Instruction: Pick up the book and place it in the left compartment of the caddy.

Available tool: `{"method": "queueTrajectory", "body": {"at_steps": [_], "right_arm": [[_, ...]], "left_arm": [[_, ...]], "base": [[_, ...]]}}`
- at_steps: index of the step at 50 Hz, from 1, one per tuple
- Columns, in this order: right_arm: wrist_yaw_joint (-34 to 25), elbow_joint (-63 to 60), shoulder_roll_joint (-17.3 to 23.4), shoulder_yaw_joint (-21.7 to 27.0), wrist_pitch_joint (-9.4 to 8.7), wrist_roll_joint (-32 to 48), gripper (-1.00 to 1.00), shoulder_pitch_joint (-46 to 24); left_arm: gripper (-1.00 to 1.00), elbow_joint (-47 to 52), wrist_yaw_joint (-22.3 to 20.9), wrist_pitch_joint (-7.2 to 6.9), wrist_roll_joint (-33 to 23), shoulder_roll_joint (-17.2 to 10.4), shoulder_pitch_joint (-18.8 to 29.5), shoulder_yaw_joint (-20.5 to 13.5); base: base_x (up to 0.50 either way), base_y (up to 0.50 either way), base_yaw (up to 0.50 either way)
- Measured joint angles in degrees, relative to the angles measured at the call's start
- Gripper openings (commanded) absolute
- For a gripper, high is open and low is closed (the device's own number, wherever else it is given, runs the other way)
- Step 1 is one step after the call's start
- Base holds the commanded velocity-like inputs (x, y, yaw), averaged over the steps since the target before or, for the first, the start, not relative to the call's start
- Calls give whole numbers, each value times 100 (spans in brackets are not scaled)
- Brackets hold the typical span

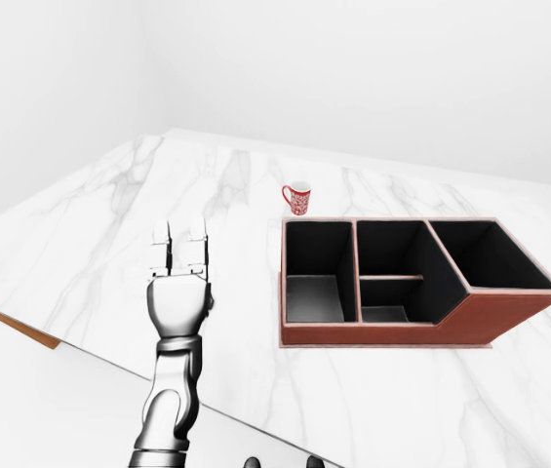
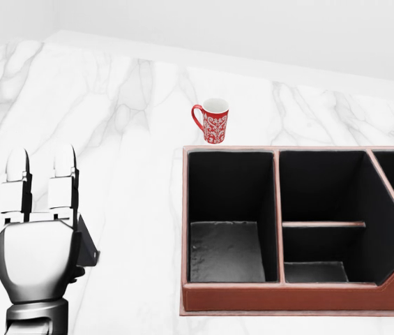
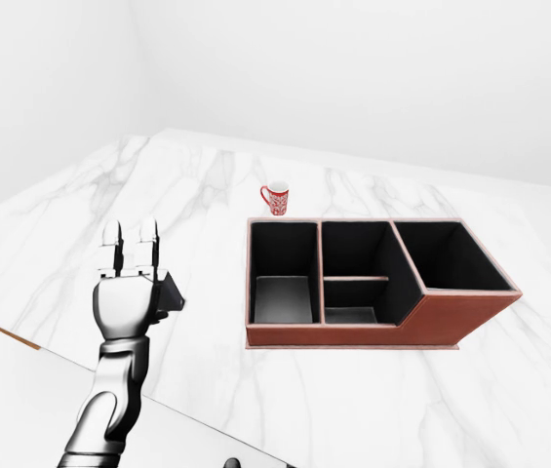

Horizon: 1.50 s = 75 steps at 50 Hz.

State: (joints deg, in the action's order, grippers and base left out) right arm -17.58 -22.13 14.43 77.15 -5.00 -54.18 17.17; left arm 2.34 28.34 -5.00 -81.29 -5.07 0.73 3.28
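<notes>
My left hand (image 2: pixel 41 164) stands open at the lower left of the head view, back toward the camera, fingers straight up. A thin dark slab, which looks like the book (image 2: pixel 88 244), pokes out from behind the hand's right side and stands upright on the marble; most of it is hidden. The brown caddy (image 2: pixel 280 296) with black insides sits to the right of the hand. Its left compartment (image 2: pixel 226 241) holds nothing. Nothing is in the hand's fingers. My right hand does not show in any view.
A red-and-white patterned mug (image 2: pixel 213 121) stands just beyond the caddy's upper left corner. The marble table (image 1: pixel 109 224) ends in an edge running across the lower left of the left-eye view, with a brown strip (image 1: pixel 12 327) beneath it.
</notes>
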Motion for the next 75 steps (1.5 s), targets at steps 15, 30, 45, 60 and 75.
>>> {"method": "queueTrajectory", "body": {"at_steps": [15, 30, 45, 60, 75], "right_arm": [[-100, -69, -49, -18, 0, 83, 100, 0], [-192, -89, -94, -67, 0, 211, 100, -9], [-255, -96, -139, -108, 0, 321, 100, -12], [-291, -89, -168, -141, 0, 414, 100, -16], [-332, -57, -183, -173, 0, 489, 100, -21]], "left_arm": [[100, -1491, 166, 0, 173, -160, 662, -74], [100, -3514, 166, 0, 667, -396, 1666, -94], [100, -4965, 166, 0, 1143, -651, 2430, -73], [100, -6000, 166, 0, 1410, -883, 3077, -44], [100, -7116, 166, 0, 1429, -951, 3652, 125]], "base": [[0, 0, 0], [0, 0, 0], [0, 0, 0], [0, 0, 0], [0, 0, 0]]}}
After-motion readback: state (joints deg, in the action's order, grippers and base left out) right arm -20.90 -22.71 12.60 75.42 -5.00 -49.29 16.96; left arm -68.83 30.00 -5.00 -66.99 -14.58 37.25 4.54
